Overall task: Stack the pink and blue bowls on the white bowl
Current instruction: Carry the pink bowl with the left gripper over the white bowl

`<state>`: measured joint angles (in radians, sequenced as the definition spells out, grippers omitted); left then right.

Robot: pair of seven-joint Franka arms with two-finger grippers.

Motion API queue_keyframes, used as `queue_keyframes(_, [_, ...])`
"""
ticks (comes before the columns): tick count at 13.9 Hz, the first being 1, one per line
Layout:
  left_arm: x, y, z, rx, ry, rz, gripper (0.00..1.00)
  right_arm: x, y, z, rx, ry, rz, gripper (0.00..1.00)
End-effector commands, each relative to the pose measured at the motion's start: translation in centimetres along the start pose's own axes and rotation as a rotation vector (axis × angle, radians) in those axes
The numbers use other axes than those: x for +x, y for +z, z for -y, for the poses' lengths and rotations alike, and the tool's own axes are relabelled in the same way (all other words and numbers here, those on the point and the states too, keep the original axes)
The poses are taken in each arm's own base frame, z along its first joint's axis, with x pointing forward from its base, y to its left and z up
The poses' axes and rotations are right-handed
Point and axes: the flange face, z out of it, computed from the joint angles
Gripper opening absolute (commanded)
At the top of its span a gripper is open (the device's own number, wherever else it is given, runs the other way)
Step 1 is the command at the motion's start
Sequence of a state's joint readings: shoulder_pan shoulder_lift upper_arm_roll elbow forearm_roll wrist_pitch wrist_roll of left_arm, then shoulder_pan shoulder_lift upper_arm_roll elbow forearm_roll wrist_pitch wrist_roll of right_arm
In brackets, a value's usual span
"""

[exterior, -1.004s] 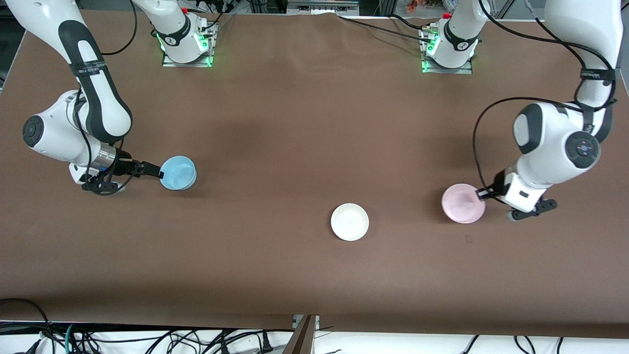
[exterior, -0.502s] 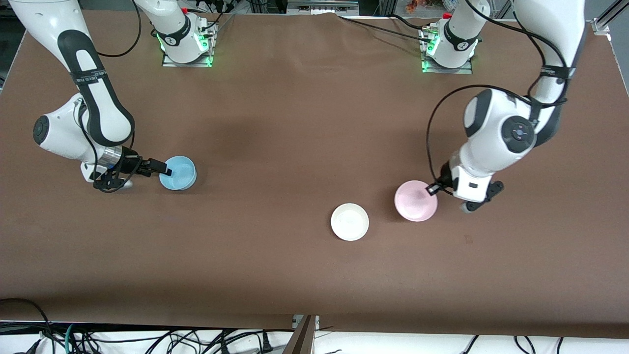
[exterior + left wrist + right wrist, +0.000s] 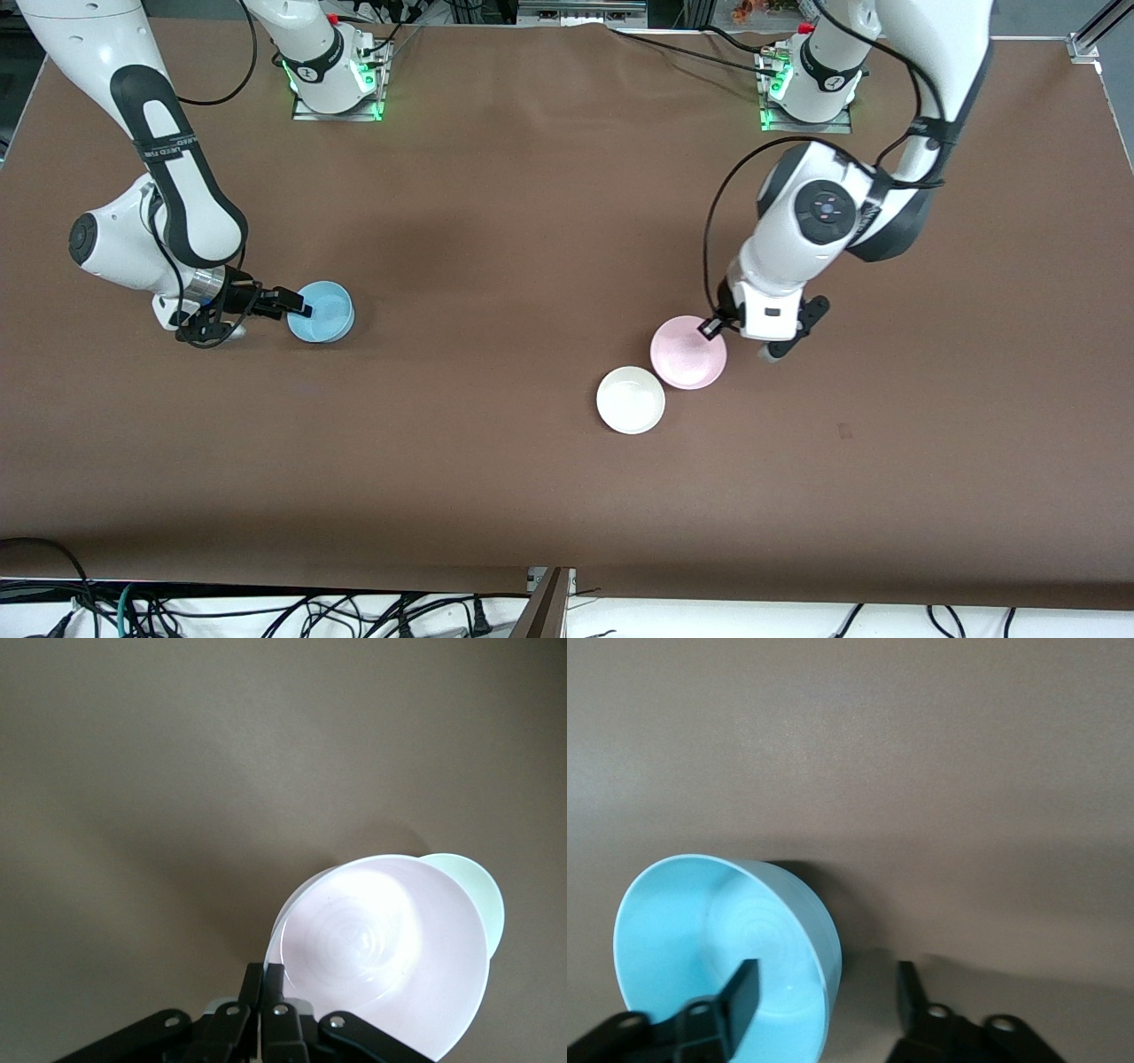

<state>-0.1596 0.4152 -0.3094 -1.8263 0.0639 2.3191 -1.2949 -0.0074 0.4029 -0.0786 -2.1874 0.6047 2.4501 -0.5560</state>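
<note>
My left gripper [image 3: 711,326] is shut on the rim of the pale pink bowl [image 3: 688,353] and holds it tilted above the table. The pink bowl is just beside the white bowl [image 3: 630,400] and overlaps its edge. In the left wrist view the fingers [image 3: 270,970] pinch the pink bowl [image 3: 390,948], and the white bowl [image 3: 485,895] peeks out past it. My right gripper [image 3: 297,306] is open and straddles the rim of the sky-blue bowl [image 3: 326,312], which rests on the table. In the right wrist view one finger [image 3: 744,992] is inside the blue bowl [image 3: 700,939] and the other is outside.
The brown table [image 3: 496,266] is bare between the blue bowl and the white bowl. The two arm bases [image 3: 337,71] stand along the edge farthest from the front camera. Cables hang below the edge nearest to it.
My left arm has carried the pink bowl from its end of the table to right beside the white bowl. My right gripper has edged slightly farther over the blue bowl's rim.
</note>
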Motion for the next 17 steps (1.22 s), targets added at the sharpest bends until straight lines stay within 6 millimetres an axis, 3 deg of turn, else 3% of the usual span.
queue_keyframes(1, [0.3, 0.0, -2.3, -0.021, -0.061, -0.026, 0.00, -0.4, -0.1, -0.1, 0.017, -0.006, -0.013, 0.28])
queue_keyframes(3, [0.3, -0.1, -3.3, -0.038, -0.105, -0.024, 0.00, -0.3, 0.0, 0.0, 0.018, -0.007, -0.011, 0.20])
queue_keyframes(5, [0.6, -0.4, -4.4, -0.060, -0.150, -0.022, 0.00, -0.4, 0.3, -0.1, 0.019, -0.006, -0.006, 0.00])
queue_keyframes(8, [0.6, 0.8, -5.3, -0.062, -0.190, -0.013, 0.00, -0.2, 0.6, -0.2, 0.018, -0.013, -0.003, 0.00])
queue_keyframes(10, [0.7, 2.2, -6.2, -0.060, -0.218, -0.017, 0.00, 0.9, -0.3, 0.3, 0.022, -0.025, -0.024, 0.00])
queue_keyframes(14, [-0.7, 4.7, -6.9, -0.035, -0.260, -0.114, 0.00, 3.4, -3.2, 2.3, 0.090, -0.071, -0.002, 0.00])
queue_keyframes(17, [-1.4, 4.6, -7.7, -0.053, -0.288, -0.100, 0.00, 5.2, -5.7, 4.2, 0.139, -0.119, 0.032, 0.00])
